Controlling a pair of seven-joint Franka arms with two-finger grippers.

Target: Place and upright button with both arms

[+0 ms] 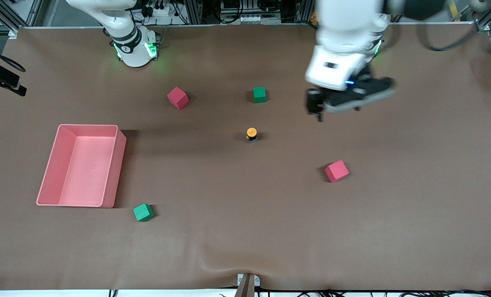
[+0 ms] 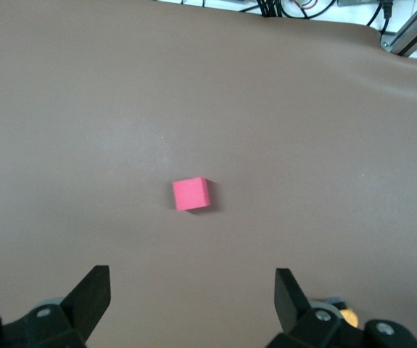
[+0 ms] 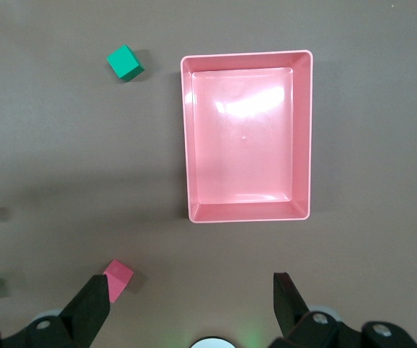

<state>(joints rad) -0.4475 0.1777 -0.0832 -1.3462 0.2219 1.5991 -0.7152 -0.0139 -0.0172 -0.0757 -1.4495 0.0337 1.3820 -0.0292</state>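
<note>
Clearly, the button stood upright on the brown table, near its middle, with the round orange cap on top of the black body, and nothing touched it. The left claw hung in the air over bare table toward the left arm's end, its fingers spread wide and holding nothing; a pink cube lay on the table below it in the left wrist view. The right claw was up over the table close to the right arm's base, its fingers also wide apart and empty, and it looked down on the pink bin. This bin stood toward the right arm's end of the table. A second pink cube and a green cube lay closer to the edge where the bases stood than the button did. Another green cube lay just beside the bin's corner, nearer to the front camera.
</note>
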